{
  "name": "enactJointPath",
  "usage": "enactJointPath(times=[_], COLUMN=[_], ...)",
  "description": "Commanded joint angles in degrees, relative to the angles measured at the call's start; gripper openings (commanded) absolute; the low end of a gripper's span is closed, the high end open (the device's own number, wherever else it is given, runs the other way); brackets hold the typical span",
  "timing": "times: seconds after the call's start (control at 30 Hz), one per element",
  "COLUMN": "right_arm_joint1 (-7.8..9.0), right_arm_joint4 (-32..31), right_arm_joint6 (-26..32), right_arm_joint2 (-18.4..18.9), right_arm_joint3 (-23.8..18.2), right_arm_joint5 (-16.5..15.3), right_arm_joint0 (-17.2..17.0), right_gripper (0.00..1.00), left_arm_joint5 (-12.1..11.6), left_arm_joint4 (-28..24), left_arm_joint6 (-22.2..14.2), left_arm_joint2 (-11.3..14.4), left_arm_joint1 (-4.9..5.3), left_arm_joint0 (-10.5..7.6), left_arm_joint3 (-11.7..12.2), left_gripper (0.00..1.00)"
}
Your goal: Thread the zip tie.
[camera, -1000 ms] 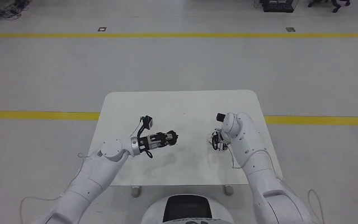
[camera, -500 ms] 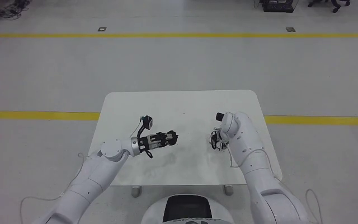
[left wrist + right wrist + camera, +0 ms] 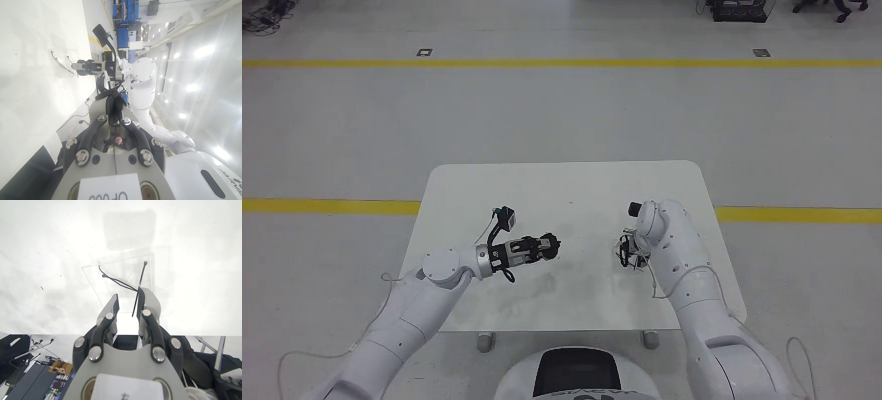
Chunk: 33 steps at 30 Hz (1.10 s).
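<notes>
While our left pincer [image 3: 113, 106] hangs clenched over the counter [image 3: 562, 190], our right pincer [image 3: 128, 292] stands released above a clear tray [image 3: 88, 280], where a black zip tie [image 3: 142, 275] lies just beside one fingertip.

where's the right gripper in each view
Top view: right gripper over the white table, right half.
Left wrist view: right gripper far off, by the clear tray.
Right wrist view: right gripper in the foreground, open over the clear tray.
Shared landmark: the white table.
</notes>
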Motion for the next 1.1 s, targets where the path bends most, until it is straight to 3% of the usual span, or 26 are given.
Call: enactJointPath(times=[0.0,0.27,0.57,0.8,1.07], right_arm_joint1=[-0.11,-0.63,-1.05,-1.34,-1.63], right_arm_joint4=[-0.23,-1.49,-2.48,-3.31,-5.68], right_arm_joint6=[-0.07,-0.19,-0.03,-0.03,-2.22], right_arm_joint2=[0.13,0.77,1.43,1.77,1.20], right_arm_joint3=[0.28,0.89,1.48,2.06,0.33], right_arm_joint5=[0.00,0.00,0.00,0.00,0.00], right_arm_joint0=[0.12,0.40,0.55,0.81,-0.29], right_gripper=[0.22,0.20,0.09,0.06,0.23], left_arm_joint5=[0.00,0.00,0.00,0.00,0.00], left_arm_joint4=[0.00,0.00,0.00,0.00,0.00], left_arm_joint6=[0.00,0.00,0.00,0.00,0.00], left_arm_joint2=[0.00,0.00,0.00,0.00,0.00], left_arm_joint1=[0.00,0.00,0.00,0.00,0.00], left_arm_joint0=[0.00,0.00,0.00,0.00,0.00], left_arm_joint3=[0.00,0.00,0.00,0.00,0.00], left_gripper=[0.00,0.00,0.00,0.00,0.00])
